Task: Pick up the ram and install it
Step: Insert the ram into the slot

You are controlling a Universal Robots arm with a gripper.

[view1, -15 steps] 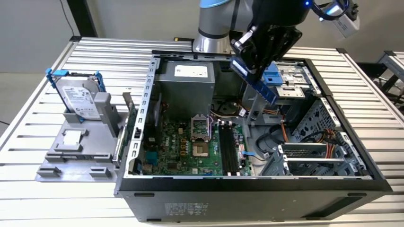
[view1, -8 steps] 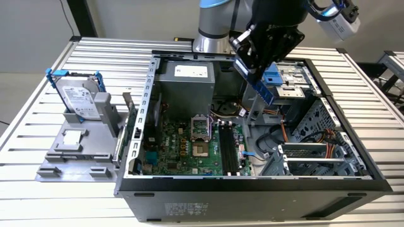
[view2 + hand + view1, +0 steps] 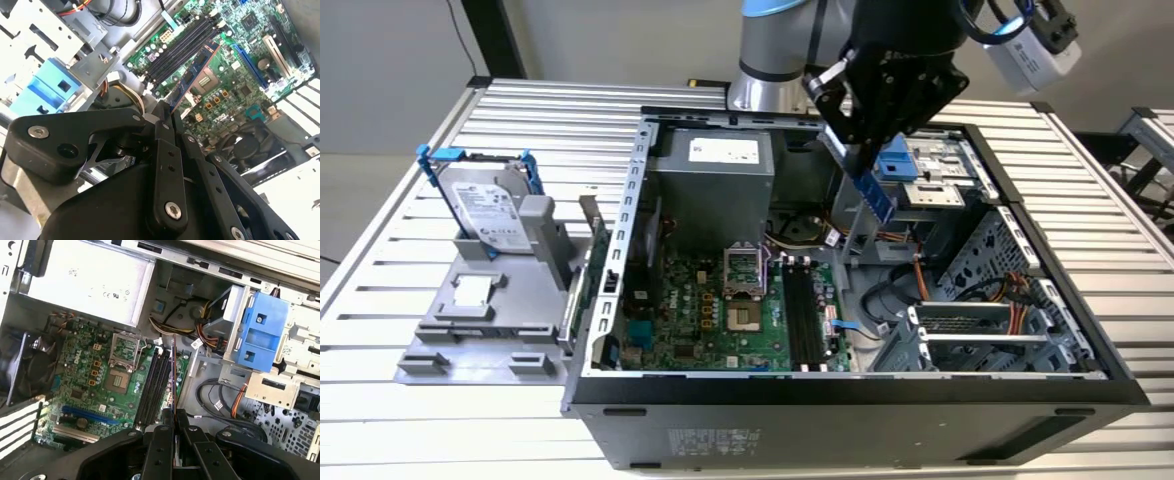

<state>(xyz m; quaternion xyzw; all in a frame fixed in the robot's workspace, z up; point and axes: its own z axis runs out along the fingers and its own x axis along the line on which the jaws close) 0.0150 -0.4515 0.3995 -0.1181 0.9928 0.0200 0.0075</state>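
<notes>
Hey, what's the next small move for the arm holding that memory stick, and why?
Probably a small turn of the wrist at the same height, to line the stick up with the long black memory slots. The hand is shut on the long, thin blue memory stick, which hangs above the green circuit board without touching it. In the first wrist view the stick's edge runs at a slight angle to the slots.
</notes>
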